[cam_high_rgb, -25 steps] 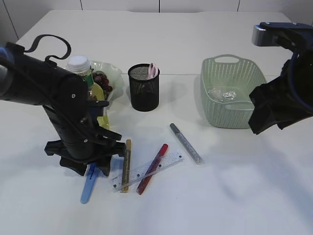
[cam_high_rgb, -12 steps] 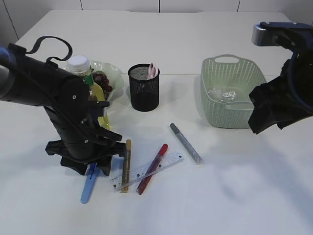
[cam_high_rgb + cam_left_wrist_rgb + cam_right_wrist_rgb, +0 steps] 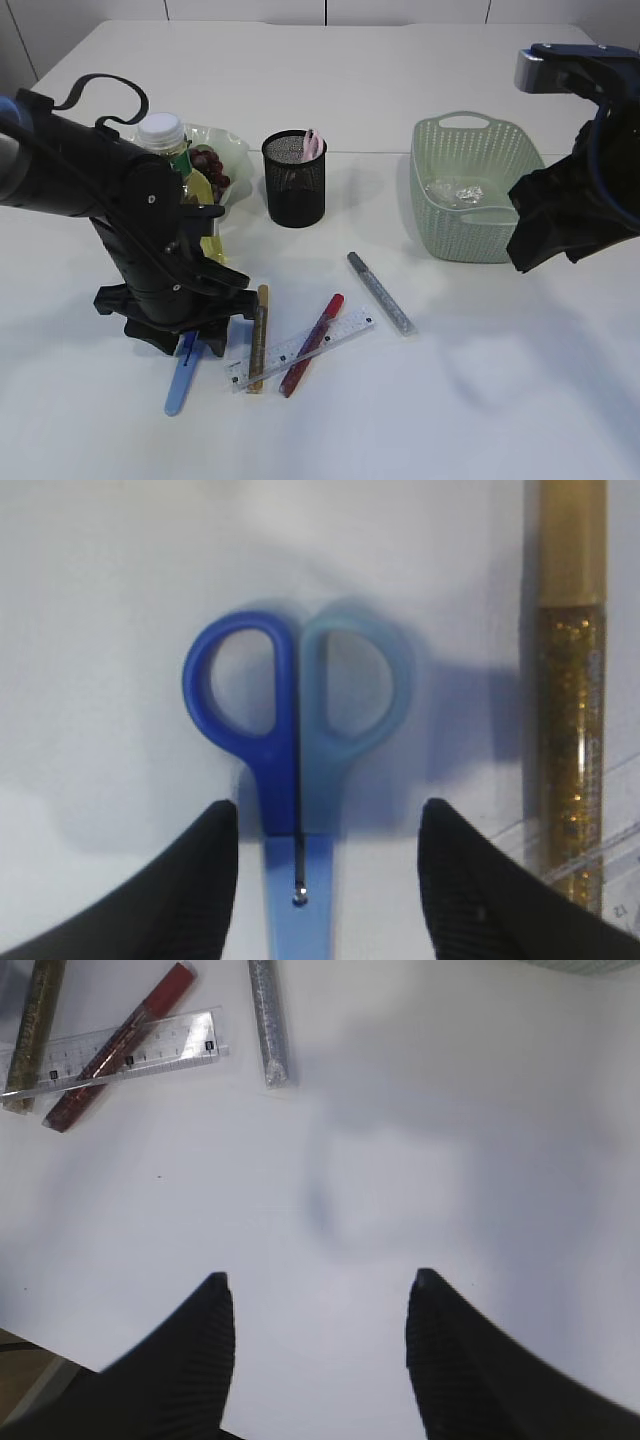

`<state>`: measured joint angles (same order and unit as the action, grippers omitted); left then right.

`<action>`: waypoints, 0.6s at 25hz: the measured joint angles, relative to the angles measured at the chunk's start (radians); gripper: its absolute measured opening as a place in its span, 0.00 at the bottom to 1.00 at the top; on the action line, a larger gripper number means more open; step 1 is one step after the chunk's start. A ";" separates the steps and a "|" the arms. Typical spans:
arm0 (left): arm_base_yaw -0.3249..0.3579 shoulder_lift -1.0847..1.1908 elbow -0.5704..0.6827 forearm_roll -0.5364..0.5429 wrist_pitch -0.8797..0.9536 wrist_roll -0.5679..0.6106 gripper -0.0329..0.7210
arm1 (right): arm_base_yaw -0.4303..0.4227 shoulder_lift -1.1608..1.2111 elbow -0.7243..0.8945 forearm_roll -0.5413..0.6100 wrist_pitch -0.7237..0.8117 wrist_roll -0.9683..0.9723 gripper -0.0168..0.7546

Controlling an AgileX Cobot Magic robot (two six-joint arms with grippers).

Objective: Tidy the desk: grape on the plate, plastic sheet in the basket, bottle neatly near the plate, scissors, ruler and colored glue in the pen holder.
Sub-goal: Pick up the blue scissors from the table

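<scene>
Blue scissors [image 3: 290, 730] lie flat on the white desk, handles away from me. My left gripper [image 3: 328, 805] hangs low over them, open, with a finger on each side of the pivot and clear of the blades. In the exterior view the scissors [image 3: 181, 376] stick out from under that gripper [image 3: 190, 340]. A gold glue pen [image 3: 259, 338], a red glue pen [image 3: 312, 344] and a clear ruler [image 3: 300, 347] lie just to the right, a silver glue pen [image 3: 380, 292] farther on. My right gripper [image 3: 315, 1280] is open over bare desk.
A black mesh pen holder [image 3: 294, 180] holds something pink. Behind my left arm stand a white-capped bottle [image 3: 162, 131] and a pale green plate [image 3: 236, 150] with grapes [image 3: 210, 168]. The green basket [image 3: 470, 238] holds a crumpled plastic sheet [image 3: 455, 192].
The left arm has shifted very slightly over the scissors. The right arm and all the desk items are where they were.
</scene>
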<state>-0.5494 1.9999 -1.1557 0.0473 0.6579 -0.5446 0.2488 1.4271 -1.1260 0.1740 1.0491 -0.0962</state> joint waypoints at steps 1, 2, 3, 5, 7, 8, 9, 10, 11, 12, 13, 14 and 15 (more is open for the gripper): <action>0.000 0.002 0.000 0.000 -0.003 0.000 0.60 | 0.000 0.000 0.000 0.000 0.000 0.000 0.59; 0.000 0.002 0.000 0.000 -0.005 0.000 0.60 | 0.000 0.000 0.000 0.000 0.000 0.000 0.59; 0.000 0.006 0.000 0.000 -0.007 0.000 0.60 | 0.000 0.000 0.000 0.000 0.000 0.000 0.59; 0.000 0.018 0.000 0.000 -0.007 0.000 0.60 | 0.000 0.000 0.000 0.000 0.000 0.000 0.59; 0.000 0.025 -0.002 0.000 -0.003 0.000 0.60 | 0.000 0.000 0.000 0.000 0.000 0.000 0.59; 0.000 0.027 -0.004 -0.002 -0.003 0.000 0.60 | 0.000 0.000 0.000 0.000 -0.004 0.000 0.59; 0.000 0.027 -0.006 -0.002 -0.001 0.000 0.60 | 0.000 0.000 0.000 0.000 -0.004 0.000 0.59; 0.000 0.029 -0.009 -0.002 0.001 0.000 0.60 | 0.000 0.000 0.000 0.000 -0.004 0.000 0.59; 0.000 0.029 -0.008 -0.002 0.003 0.000 0.60 | 0.000 0.000 0.000 0.000 -0.004 0.000 0.59; 0.000 0.029 -0.008 -0.002 0.003 0.000 0.60 | 0.000 0.000 0.000 0.000 -0.004 0.000 0.59; 0.000 0.031 -0.008 -0.002 0.003 0.000 0.59 | 0.000 0.000 0.002 0.000 -0.004 0.000 0.59; 0.000 0.031 -0.008 -0.002 0.005 0.000 0.58 | 0.000 0.000 0.002 0.000 -0.004 0.000 0.59; 0.000 0.031 -0.008 -0.002 0.007 0.000 0.55 | 0.000 0.000 0.002 0.000 -0.004 0.000 0.59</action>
<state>-0.5494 2.0310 -1.1641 0.0455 0.6649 -0.5446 0.2488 1.4267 -1.1244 0.1740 1.0448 -0.0962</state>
